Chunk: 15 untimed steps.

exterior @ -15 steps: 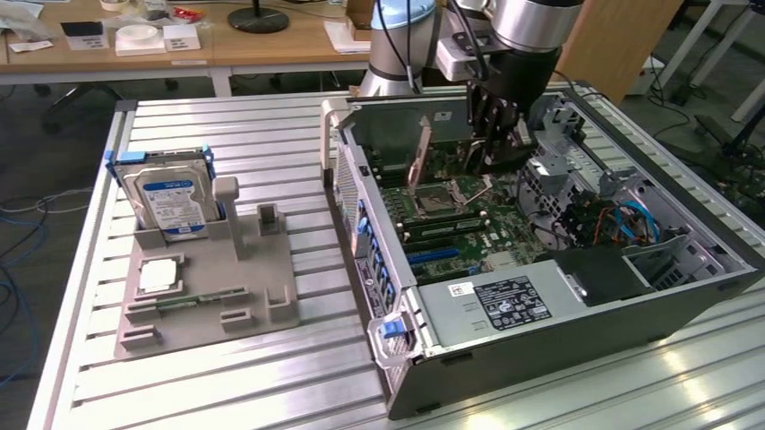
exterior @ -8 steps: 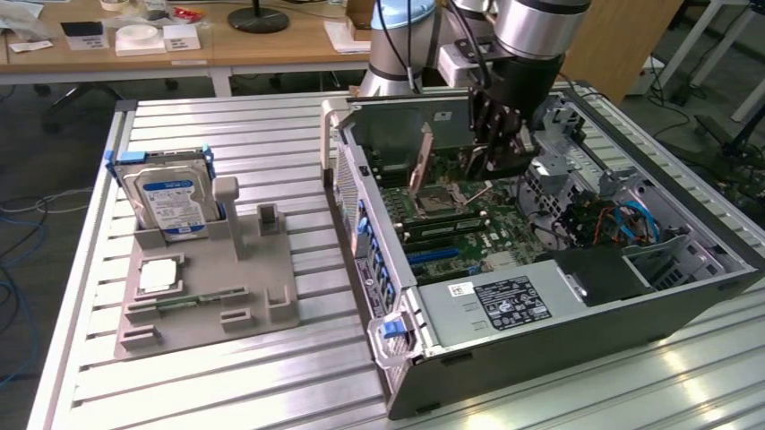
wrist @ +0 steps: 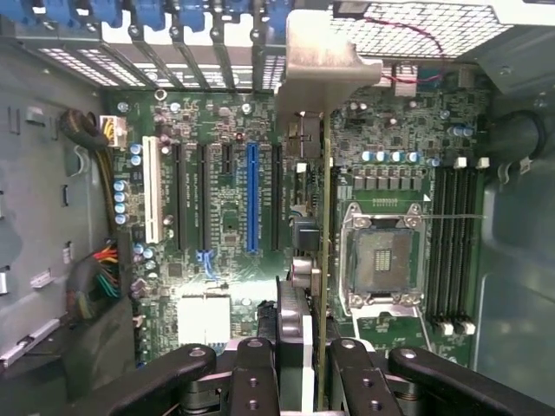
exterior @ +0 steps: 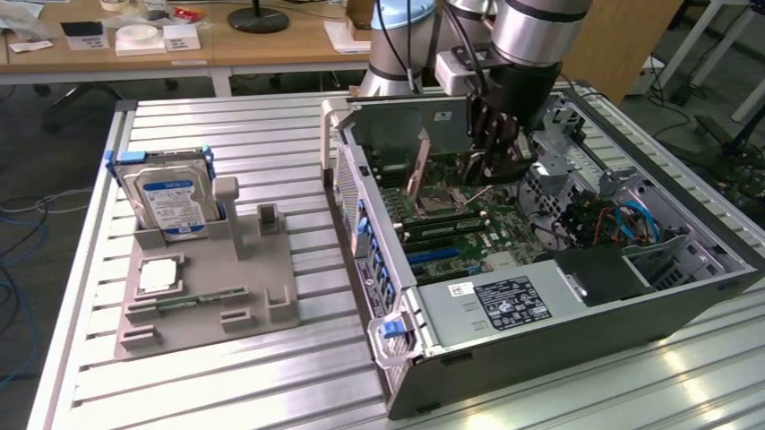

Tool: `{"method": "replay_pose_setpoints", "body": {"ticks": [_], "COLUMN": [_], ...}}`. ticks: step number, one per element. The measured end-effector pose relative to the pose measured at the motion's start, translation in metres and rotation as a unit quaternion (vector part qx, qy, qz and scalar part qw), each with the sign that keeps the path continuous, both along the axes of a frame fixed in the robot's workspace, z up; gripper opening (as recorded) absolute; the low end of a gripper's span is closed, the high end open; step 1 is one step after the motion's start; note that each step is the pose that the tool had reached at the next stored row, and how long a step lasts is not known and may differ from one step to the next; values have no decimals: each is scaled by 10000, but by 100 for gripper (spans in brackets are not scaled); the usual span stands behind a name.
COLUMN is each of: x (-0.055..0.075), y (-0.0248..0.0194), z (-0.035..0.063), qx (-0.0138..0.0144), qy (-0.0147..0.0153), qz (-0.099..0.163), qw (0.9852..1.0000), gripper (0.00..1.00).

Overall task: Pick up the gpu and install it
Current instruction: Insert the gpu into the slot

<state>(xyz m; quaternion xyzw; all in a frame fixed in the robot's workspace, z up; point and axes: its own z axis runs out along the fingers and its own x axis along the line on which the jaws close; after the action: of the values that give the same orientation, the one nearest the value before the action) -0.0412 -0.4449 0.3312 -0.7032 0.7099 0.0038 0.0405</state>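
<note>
My gripper (exterior: 493,175) reaches down into the open computer case (exterior: 358,296), which lies on its side. It is shut on the gpu (exterior: 417,170), a thin brownish card standing on edge over the motherboard (exterior: 454,228). In the wrist view the gpu (wrist: 321,225) appears edge-on, gripped between my black fingers (wrist: 347,377). Its silvery end bracket (wrist: 319,61) is held clear of the rear slot openings with the blue latches. The card stands between the long blue slot (wrist: 251,199) and the empty CPU socket (wrist: 381,260). I cannot tell whether its edge is seated in a slot.
A blue-labelled hard drive (exterior: 174,202) stands in a grey holder (exterior: 203,287) at the exterior view's left, on the ribbed metal table (exterior: 275,385). The power supply (exterior: 502,305) and drive cages crowd the case. Cable bundles (wrist: 100,273) lie beside the board.
</note>
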Motion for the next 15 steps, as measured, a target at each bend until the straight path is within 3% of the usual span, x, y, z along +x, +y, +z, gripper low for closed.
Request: {"method": "replay_pose_setpoints", "body": {"ticks": [2,10,15], "x": [0,-39,-39], "y": [-25,-32,-69], "z": [-9,-49,-81], "qx": [1,0,1], "qy": [0,0,2], "qz": [0,0,0], "qw": [10000,10000,10000], "gripper": [28,28,28]}}
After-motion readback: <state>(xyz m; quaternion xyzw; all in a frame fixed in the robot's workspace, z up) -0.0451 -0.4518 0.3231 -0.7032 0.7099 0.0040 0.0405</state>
